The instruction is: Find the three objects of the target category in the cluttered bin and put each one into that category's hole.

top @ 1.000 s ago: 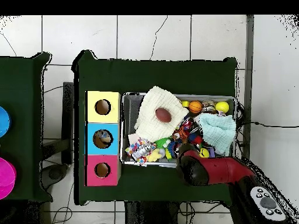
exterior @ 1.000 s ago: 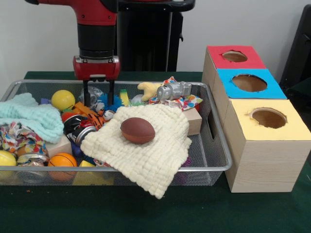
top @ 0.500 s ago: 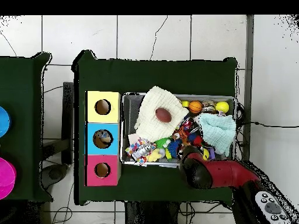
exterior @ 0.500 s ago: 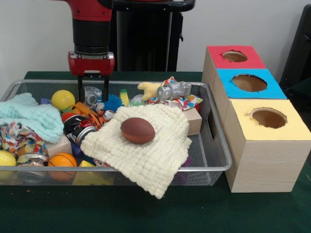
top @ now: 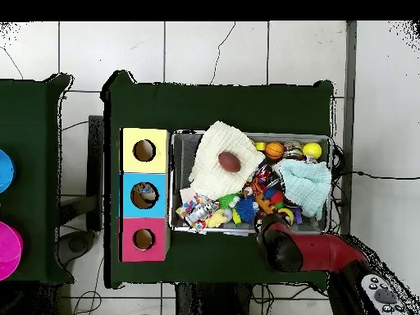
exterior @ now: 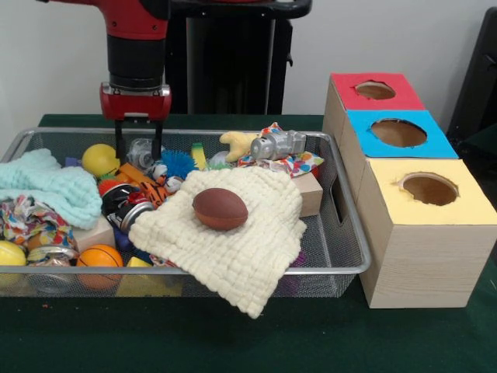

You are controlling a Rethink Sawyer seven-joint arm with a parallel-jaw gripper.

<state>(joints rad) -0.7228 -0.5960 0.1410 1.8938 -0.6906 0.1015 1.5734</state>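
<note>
gripper (exterior: 138,144): fingers spread, empty, above far rim of bin (exterior: 233,133) | football (exterior: 220,208): on cream cloth (exterior: 233,233) | hole (exterior: 375,90): well apart

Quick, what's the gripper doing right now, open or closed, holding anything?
Gripper: open and empty, its two fingers apart, hanging over the far side of the bin next to the yellow ball.
</note>
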